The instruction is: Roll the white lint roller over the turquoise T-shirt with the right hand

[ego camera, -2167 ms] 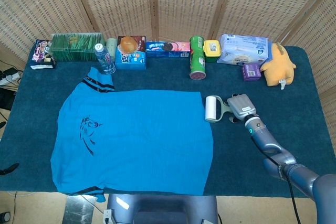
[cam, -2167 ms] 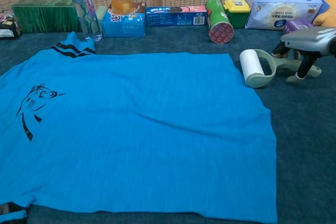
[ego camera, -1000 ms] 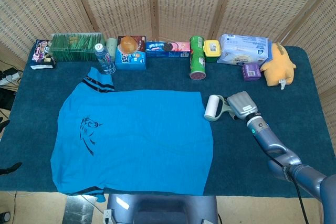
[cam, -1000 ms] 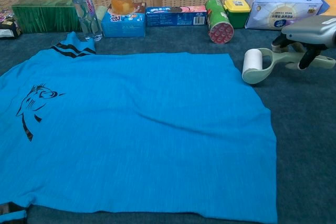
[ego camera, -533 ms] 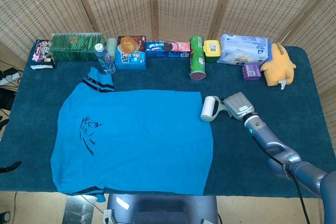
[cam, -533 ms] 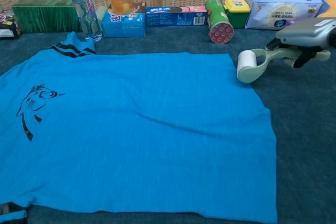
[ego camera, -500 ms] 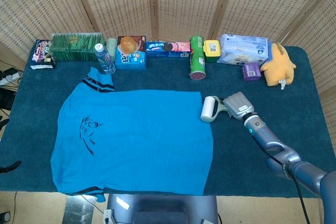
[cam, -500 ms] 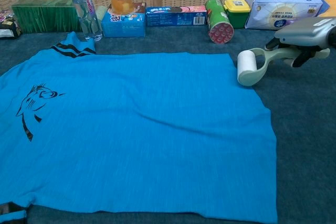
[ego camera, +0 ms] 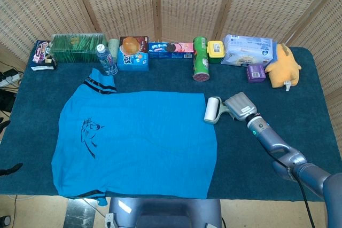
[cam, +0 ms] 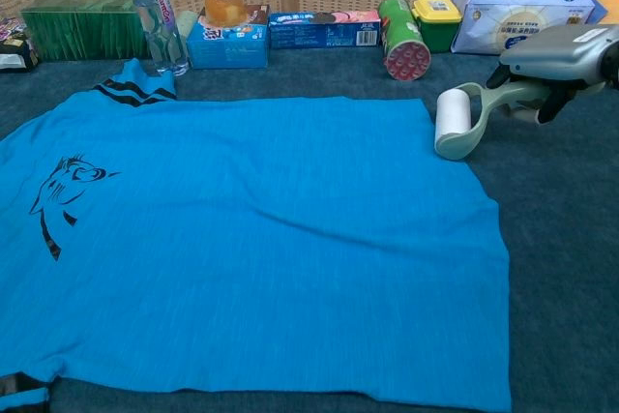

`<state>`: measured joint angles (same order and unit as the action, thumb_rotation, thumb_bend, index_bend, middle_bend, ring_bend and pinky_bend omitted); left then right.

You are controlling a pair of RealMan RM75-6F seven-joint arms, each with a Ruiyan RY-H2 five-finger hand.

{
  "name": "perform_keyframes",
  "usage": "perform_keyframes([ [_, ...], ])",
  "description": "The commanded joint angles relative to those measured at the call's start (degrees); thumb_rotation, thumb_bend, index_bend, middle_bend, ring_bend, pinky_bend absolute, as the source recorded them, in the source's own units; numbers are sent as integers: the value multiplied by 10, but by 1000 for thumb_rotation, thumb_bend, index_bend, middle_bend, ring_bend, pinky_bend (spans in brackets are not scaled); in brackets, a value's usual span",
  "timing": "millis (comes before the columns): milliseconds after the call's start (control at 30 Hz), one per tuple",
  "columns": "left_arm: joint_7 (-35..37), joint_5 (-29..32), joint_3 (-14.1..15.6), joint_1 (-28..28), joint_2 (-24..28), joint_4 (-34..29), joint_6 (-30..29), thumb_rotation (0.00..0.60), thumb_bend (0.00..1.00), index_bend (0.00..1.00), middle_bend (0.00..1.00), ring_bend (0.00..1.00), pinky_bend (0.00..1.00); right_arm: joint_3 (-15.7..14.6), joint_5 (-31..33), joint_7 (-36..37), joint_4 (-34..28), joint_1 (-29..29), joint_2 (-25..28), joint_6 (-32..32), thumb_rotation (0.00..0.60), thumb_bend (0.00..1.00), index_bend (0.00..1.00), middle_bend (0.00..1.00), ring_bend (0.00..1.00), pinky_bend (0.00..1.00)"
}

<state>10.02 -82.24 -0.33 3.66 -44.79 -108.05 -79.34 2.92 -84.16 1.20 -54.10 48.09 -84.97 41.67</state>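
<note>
Right of centre in the head view, the right hand [ego camera: 241, 105] grips the handle of the white lint roller [ego camera: 212, 110]. Its roll sits just at the right edge of the turquoise T-shirt [ego camera: 136, 142], which lies flat across the frame's middle.

The head view looks steeply down over the whole table [ego camera: 32, 132]; the chest view looks low, nearer, across it.

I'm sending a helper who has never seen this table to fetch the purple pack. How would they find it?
Start from the row of goods along the table's far edge and go to its right end. The purple pack lies just in front of the big white-and-blue wipes bag, left of the yellow plush toy. It is the row's only small purple item.
</note>
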Motion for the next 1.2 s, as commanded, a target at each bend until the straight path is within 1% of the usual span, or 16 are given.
perform_keyframes([
  [33,0,0,0,0,-1,-1,0,600,90,0,0,0,18,-6,-15,21,9,4,1,5,600,289,570,774,827,1000],
  [133,-2,-2,0,1,-2,-2,0,600,90,0,0,0,17,-9,-22,31,15,7,1,8,600,141,616,774,827,1000],
  [233,-3,-1,-1,1,-2,-3,0,600,90,0,0,0,18,-10,-26,37,21,8,-1,13,600,52,674,775,828,1000],
  [300,-5,-1,-1,1,-2,-5,0,600,90,0,0,0,18,-12,-30,38,26,8,-3,17,600,31,723,779,833,1000],
  [400,-5,0,-1,1,-2,-7,0,600,90,0,0,0,18,-13,-33,36,35,8,-7,24,600,30,776,789,847,1000],
  [500,-6,0,0,1,-1,-9,0,600,90,0,0,0,18,-15,-35,39,42,6,-11,31,600,46,796,800,866,1000],
  [567,-7,-1,0,1,-1,-10,0,600,90,0,0,0,18,-16,-36,43,43,5,-12,33,600,91,797,802,872,1000],
  [667,-8,-1,0,1,-1,-12,0,600,90,0,0,0,18,-19,-40,47,45,4,-11,35,600,206,797,804,888,1000],
  [767,-10,-3,0,2,-1,-14,0,600,90,0,0,0,18,-22,-42,51,47,3,-11,36,600,347,798,808,906,1000],
  [833,-12,-3,0,3,-1,-16,1,600,89,0,0,0,18,-23,-42,55,48,3,-11,35,600,489,800,810,916,1000],
  [867,-12,-3,0,3,-1,-17,1,600,89,0,0,0,18,-23,-42,58,48,4,-11,33,600,522,802,811,918,1000],
  [933,-14,-4,0,4,-1,-18,2,600,90,0,0,0,18,-26,-44,65,47,5,-9,31,600,652,810,816,925,1000],
  [967,-15,-4,0,4,0,-19,2,600,90,0,0,0,18,-27,-45,69,46,6,-7,28,600,697,814,819,928,1000],
  [1067,-17,-4,1,4,-1,-22,2,600,90,0,0,0,18,-29,-46,81,42,8,-2,24,600,900,833,828,932,1000],
  [1133,-16,-4,1,4,0,-24,2,600,90,0,0,0,18,-29,-48,91,36,9,4,26,600,977,843,832,931,1000],
  [1200,-16,-5,1,4,0,-26,2,600,90,0,0,0,18,-25,-42,106,28,9,9,24,600,1000,855,835,932,1000],
])
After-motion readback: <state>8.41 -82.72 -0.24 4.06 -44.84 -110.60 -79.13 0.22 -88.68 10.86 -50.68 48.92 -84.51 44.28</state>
